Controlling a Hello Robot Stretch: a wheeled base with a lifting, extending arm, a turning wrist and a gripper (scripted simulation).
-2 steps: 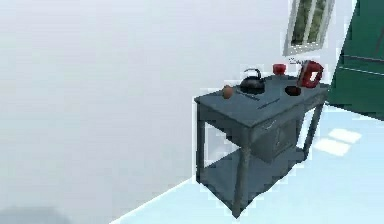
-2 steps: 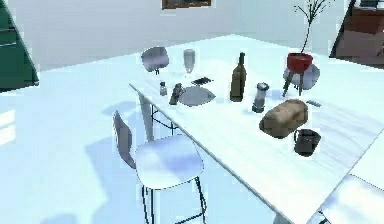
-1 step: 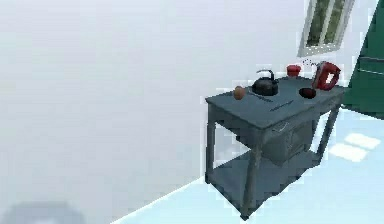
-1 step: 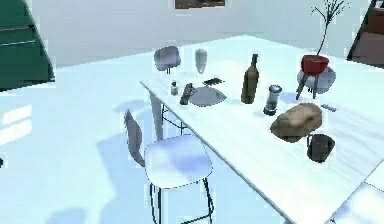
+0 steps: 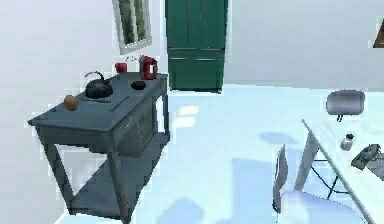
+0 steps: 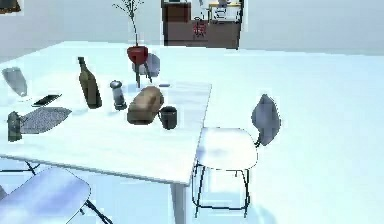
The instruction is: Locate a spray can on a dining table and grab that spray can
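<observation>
Gripper: how the jaws stand cannot be told.

Dining table (image 6: pixel 120 150): white, spread across the lower left of the arm side view, with a white chair (image 6: pixel 228 148) drawn up at its right edge.

Mug (image 6: pixel 168 117): dark, near the middle of the frame, just beside a brown loaf (image 6: pixel 146 104).

Spray can (image 6: pixel 118 95): my reading is the small grey cylinder with a paler cap, upright, left of centre, between the loaf and a dark bottle (image 6: pixel 88 82).

Doubt: it is too small to be sure. A darker cylinder (image 6: pixel 13 126) stands at the frame's left edge beside a grey cloth (image 6: pixel 42 119) and could be the can instead.

Handling: probably light, with a thin stiff metal wall. It looks smooth and round, so likely slippery. It is tall and narrow, so a sideways nudge could tip it.

Where to hold: the middle of the body, one finger on each side of the wall and below the cap — not the cap or nozzle, which may pull off or fire.

Crowding: the loaf and the bottle stand near on either side, so there is little room to come in sideways.

Farther back: a red pot (image 6: pixel 137 52) with bare twigs, upper middle of the frame.
</observation>
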